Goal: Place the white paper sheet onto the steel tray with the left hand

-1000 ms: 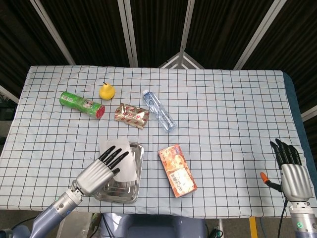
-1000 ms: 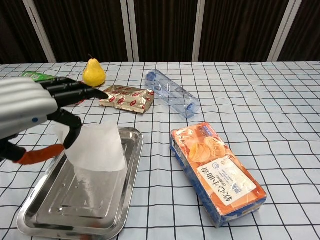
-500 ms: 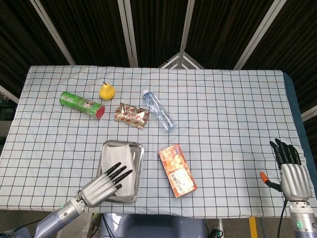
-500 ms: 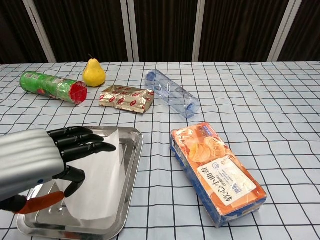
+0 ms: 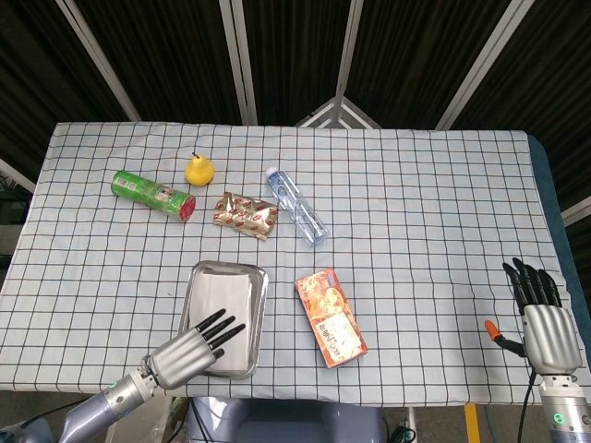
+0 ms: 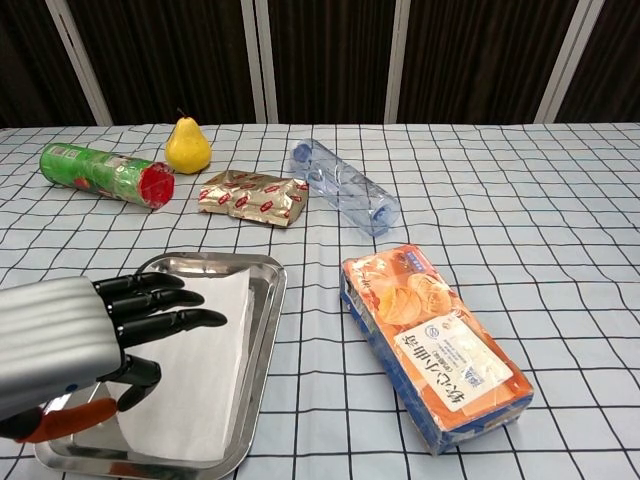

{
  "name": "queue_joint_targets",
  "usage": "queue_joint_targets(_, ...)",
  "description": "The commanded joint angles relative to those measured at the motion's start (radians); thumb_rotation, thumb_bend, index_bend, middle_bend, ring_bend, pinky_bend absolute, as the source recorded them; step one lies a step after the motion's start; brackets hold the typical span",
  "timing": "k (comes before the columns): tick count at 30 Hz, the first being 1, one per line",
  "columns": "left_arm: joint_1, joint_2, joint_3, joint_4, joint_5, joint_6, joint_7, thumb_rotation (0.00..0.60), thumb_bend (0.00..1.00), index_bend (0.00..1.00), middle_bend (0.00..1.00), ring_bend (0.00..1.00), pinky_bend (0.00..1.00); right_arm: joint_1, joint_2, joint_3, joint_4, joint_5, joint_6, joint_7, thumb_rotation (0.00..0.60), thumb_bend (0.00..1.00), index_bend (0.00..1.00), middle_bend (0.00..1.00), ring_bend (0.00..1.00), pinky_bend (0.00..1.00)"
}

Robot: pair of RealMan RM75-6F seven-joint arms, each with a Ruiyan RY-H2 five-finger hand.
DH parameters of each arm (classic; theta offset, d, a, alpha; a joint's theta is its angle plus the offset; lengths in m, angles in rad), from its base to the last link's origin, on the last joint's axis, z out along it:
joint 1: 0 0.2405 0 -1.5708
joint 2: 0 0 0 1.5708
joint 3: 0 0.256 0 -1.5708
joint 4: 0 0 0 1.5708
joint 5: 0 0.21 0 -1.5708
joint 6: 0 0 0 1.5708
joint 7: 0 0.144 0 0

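Observation:
The white paper sheet [image 5: 226,309] [image 6: 205,375] lies partly inside the steel tray [image 5: 200,273] [image 6: 262,320] near the table's front left. My left hand [image 5: 189,348] [image 6: 85,345] hovers over the tray's near end with its thumb and index finger pinched and holds the sheet's edge. Its fingers cover the sheet's far left part in the chest view. My right hand [image 5: 543,314] stays at the table's right front corner, fingers extended and apart, empty; the chest view does not show it.
An orange snack box [image 5: 330,317] [image 6: 435,345] lies right of the tray. Behind it are a water bottle [image 5: 297,206] [image 6: 345,185], a gold wrapper [image 5: 245,214] [image 6: 253,197], a yellow pear [image 5: 199,170] [image 6: 187,146] and a green can [image 5: 152,194] [image 6: 100,174].
The left hand lowered the sheet into the tray and still holds its edge. The hand drew back toward the front edge. The right hand stayed still.

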Motion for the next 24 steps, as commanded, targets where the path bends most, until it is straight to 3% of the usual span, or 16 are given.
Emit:
queue_joint_targets(1, -0.005, 0.003, -0.004, 0.004, -0.002, -0.004, -0.005, 0.6, 0.52, 0.57, 0.0, 0.0, 0.0, 0.0, 0.0, 0.0, 0.0, 0.001, 0.0, -0.001, 0.6, 0.31, 0.0, 0.0, 0.0, 0.0)
queue_joint_targets(9, -0.015, 0.019, -0.009, 0.01, -0.003, -0.009, -0.016, 0.6, 0.47, 0.51, 0.0, 0.0, 0.0, 0.0, 0.0, 0.0, 0.0, -0.001, 0.0, 0.0, 0.6, 0.31, 0.0, 0.0, 0.0, 0.0)
queue_joint_targets(11, -0.016, 0.024, -0.009, 0.01, -0.006, -0.012, -0.017, 0.6, 0.38, 0.4, 0.0, 0.0, 0.0, 0.0, 0.0, 0.0, 0.0, -0.001, 0.001, 0.001, 0.6, 0.31, 0.0, 0.0, 0.0, 0.0)
queue_joint_targets(14, -0.013, 0.035, -0.01, 0.004, -0.01, -0.004, -0.023, 0.6, 0.22, 0.16, 0.0, 0.0, 0.0, -0.001, 0.001, 0.0, 0.0, 0.0, 0.002, 0.002, 0.6, 0.31, 0.0, 0.0, 0.0, 0.0)
queue_joint_targets(17, -0.01, 0.051, -0.011, -0.006, -0.017, 0.003, -0.027, 0.6, 0.14, 0.03, 0.0, 0.0, 0.0, 0.0, 0.001, 0.0, 0.0, 0.0, 0.0, 0.002, 0.6, 0.31, 0.0, 0.0, 0.0, 0.0)
queue_joint_targets(21, -0.004, 0.09, -0.015, -0.033, -0.035, 0.019, -0.047, 0.6, 0.12, 0.0, 0.0, 0.0, 0.0, 0.0, 0.0, 0.0, 0.0, 0.0, 0.0, 0.001, 0.6, 0.31, 0.0, 0.0, 0.0, 0.0)
queue_joint_targets(24, -0.002, 0.128, -0.02, -0.06, -0.078, 0.001, -0.061, 0.6, 0.18, 0.0, 0.0, 0.0, 0.0, 0.0, -0.001, 0.0, -0.001, 0.001, -0.001, -0.001, 0.6, 0.31, 0.0, 0.0, 0.0, 0.0)
